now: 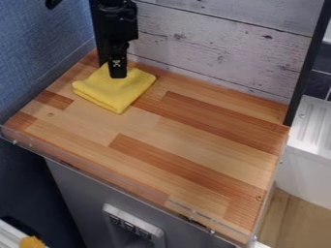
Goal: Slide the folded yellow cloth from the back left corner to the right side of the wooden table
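We see the black gripper (117,75) at the upper left of the frame, pointing down over the yellow cloth (117,93). We cannot tell whether it is open, closed or gripping the fabric. The cloth lies in a folded stack on the wooden tabletop (194,145), near the pale plank backing (219,41). As far as we can judge, the folding is in place, the cloth is not lifted clear, and no release is evident.
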Robot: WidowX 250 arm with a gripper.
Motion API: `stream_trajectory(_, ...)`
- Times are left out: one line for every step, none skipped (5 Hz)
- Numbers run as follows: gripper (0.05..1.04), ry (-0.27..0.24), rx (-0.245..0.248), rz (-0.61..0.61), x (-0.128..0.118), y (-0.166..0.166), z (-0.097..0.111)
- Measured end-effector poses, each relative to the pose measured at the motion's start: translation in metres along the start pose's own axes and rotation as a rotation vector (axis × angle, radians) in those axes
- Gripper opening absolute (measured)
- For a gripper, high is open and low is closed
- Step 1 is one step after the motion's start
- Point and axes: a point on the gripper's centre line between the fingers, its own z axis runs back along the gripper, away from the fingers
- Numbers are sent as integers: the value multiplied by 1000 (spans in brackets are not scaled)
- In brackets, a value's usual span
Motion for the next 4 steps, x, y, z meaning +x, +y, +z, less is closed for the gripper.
stream_trajectory(362,3,10,-2,-2,0,-6)
stream_trajectory(170,13,-5,4,-5,-8,-18)
stream_trajectory(71,16,-2,18,-7,-17,-25)
stream_trajectory(67,29,11,133,0,-43,-27)
